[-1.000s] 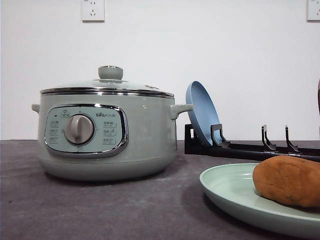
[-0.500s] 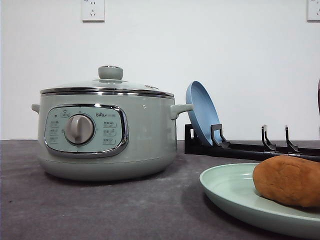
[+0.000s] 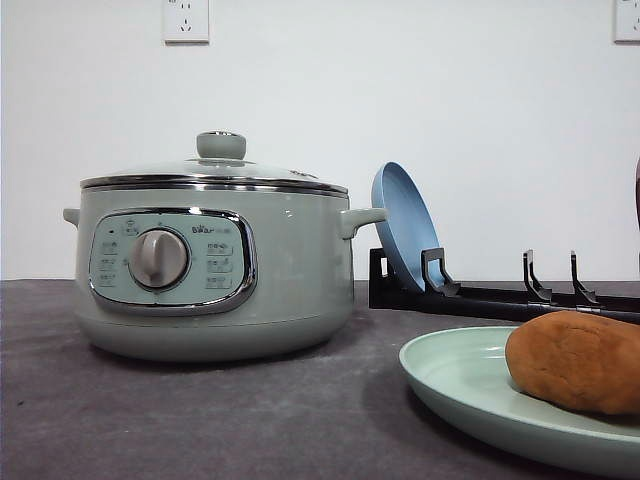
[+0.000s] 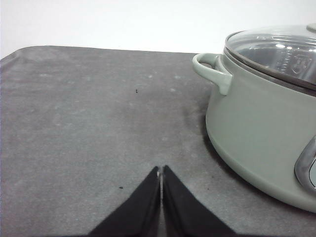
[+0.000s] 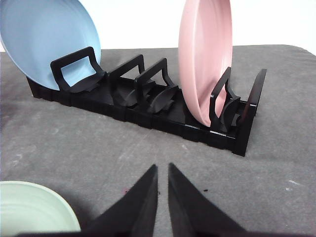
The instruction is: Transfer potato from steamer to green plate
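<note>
Front view: potato (image 3: 580, 360) is seen lying on the green plate (image 3: 450, 385), at the near right of the grey table (image 3: 200, 420), cut by the frame edge. Steamer (image 3: 210, 265) is stood at left w/ glass lid (image 3: 215, 168) seated, well apart from the plate. A blue plate (image 3: 400, 225) is held upright in a black rack (image 3: 500, 295) behind.

Left wrist view: left gripper (image 4: 161, 173) is seen pressed together, tips touching, nothing between. It is held over bare table, steamer side handle (image 4: 210, 69) nearby.

Right wrist view: right gripper (image 5: 162, 170) is seen nearly closed, a thin slit left, nothing held. Rack w/ blue plate and a pink plate (image 5: 205, 59) is ahead; green plate rim shows at the corner.
</note>
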